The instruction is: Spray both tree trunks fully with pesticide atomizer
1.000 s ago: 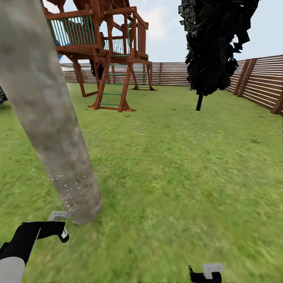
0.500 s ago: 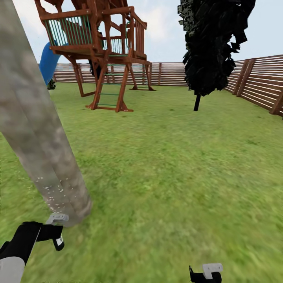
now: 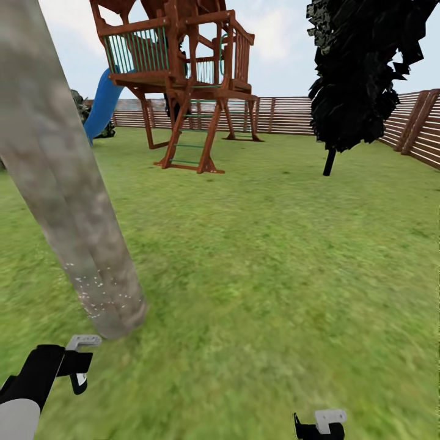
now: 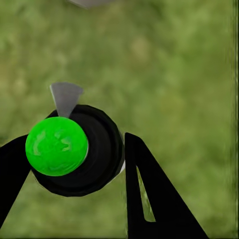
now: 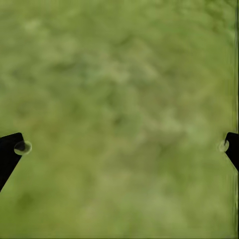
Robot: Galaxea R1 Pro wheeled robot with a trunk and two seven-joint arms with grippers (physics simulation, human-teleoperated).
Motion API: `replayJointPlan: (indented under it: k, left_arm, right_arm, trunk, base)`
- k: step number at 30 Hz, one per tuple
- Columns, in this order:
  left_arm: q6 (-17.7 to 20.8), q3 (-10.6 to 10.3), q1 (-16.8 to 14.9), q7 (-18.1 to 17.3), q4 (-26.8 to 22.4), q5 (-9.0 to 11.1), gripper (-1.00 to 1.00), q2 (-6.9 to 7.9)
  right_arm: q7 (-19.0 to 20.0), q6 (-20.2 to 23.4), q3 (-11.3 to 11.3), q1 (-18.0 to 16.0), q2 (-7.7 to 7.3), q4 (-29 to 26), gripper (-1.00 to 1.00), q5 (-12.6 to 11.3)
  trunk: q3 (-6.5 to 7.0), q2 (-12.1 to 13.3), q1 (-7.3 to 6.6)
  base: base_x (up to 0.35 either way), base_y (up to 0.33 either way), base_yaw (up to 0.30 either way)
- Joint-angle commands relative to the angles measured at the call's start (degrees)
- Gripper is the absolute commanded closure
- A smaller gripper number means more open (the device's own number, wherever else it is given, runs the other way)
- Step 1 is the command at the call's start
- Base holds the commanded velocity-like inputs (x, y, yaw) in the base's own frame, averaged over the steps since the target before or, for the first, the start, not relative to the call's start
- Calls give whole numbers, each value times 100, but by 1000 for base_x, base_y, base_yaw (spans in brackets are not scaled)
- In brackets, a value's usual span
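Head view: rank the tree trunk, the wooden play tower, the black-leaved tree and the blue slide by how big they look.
1. Tree trunk, though nearness to the camera inflates it.
2. Wooden play tower and black-leaved tree: too alike to rank.
3. Blue slide, smallest.

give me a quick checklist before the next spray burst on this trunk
1. Pesticide atomizer held in left end effector: ok, a finger on each side.
2. Tree trunk close ahead of the left arm: ok.
3. Pesticide on trunk: not ok, speckles only near the base, bark above bare.
4. Nozzle aimed at trunk: cannot tell; the wrist view looks down at grass.
5. Right end effector free: ok, fingers wide apart over grass.
6. Second tree sprayed: cannot tell.
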Motion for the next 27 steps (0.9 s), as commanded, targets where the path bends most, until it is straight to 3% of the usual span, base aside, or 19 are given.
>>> replayJointPlan:
  k: [1,11,27]
  left_arm:
    - [0,0,0,-1,0,-4,100,0]
    - [-5,35,-8,8,0,-12,100,8]
    - [29,35,-9,8,-6,-12,100,16]
  right_arm:
    - [0,1,-2,0,0,0,-100,0]
    - [0,-1,5,0,0,0,-100,0]
    - [0,-3,5,0,0,0,-100,0]
  trunk:
    - [0,0,0]
    - [0,0,0]
    - [0,0,0]
  base:
    - [52,-277,5]
    - [186,-232,25]
    - [208,-210,270]
